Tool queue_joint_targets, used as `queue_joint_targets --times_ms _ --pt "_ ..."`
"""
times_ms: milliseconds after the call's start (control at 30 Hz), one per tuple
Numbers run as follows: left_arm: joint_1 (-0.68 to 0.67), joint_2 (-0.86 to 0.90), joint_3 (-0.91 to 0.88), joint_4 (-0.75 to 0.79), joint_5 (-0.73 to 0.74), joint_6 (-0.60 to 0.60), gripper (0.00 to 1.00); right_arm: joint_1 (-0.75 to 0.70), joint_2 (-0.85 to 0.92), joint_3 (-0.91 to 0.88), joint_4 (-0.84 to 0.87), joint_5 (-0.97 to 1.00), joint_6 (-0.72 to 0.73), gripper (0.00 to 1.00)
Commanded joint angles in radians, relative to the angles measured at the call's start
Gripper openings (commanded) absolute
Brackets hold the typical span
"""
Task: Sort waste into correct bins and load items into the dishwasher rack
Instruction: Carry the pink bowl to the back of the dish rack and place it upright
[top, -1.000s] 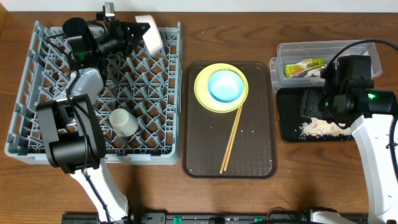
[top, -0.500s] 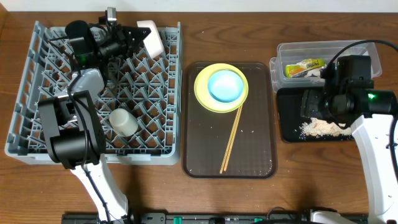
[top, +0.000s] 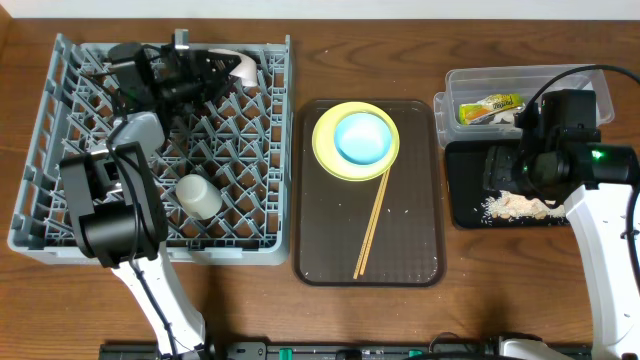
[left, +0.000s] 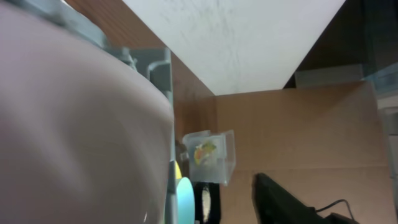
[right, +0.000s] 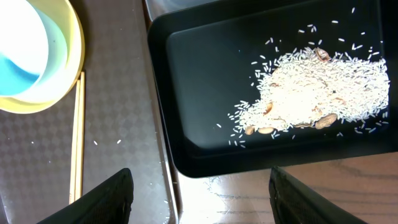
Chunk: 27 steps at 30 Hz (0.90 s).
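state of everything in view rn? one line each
whitish-pink bowl: on edge at rack's far side, left gripper opening beside it
white cup: in dishwasher rack, tilted
plate: flat on brown tray, not loaded
light blue bowl: upright on plate
chopsticks: lying together on brown tray
wrapper: in clear tub
rice scraps: piled in black tray
right gripper: open, empty, over black tray

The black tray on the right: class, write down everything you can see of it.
The black tray is shallow and rectangular, with rounded corners and a raised rim; it looks like matte plastic. It lies flat on the wooden table, next to the clear tub and close beside the brown serving tray. Inside lies a heap of white rice with brownish bits, stray grains around it. The right gripper hovers above it, open.
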Motion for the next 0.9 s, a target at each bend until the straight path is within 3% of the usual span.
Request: queue_joint_targets --times_ms 0,133,600,767,867 --pt "0.029 0.003 0.005 -0.003 0.025 0.024 0.64 -0.007 -0.007 0.008 -0.002 -0.001 0.003 0.68" --pt "0.039 -0.002 0.005 -0.006 0.043 0.017 0.74 -0.007 -0.007 0.008 -0.002 -0.001 0.003 0.68" --pt "0.036 -0.056 0.004 -0.151 0.073 0.027 0.86 -0.007 -0.007 0.008 0.002 -0.001 0.003 0.68" --pt "0.036 -0.077 0.004 -0.303 0.031 0.132 0.87 -0.007 -0.007 0.008 0.0 -0.001 0.003 0.68" --pt "0.036 -0.129 0.004 -0.466 -0.043 0.263 0.87 -0.007 -0.007 0.008 -0.002 -0.001 0.003 0.68"
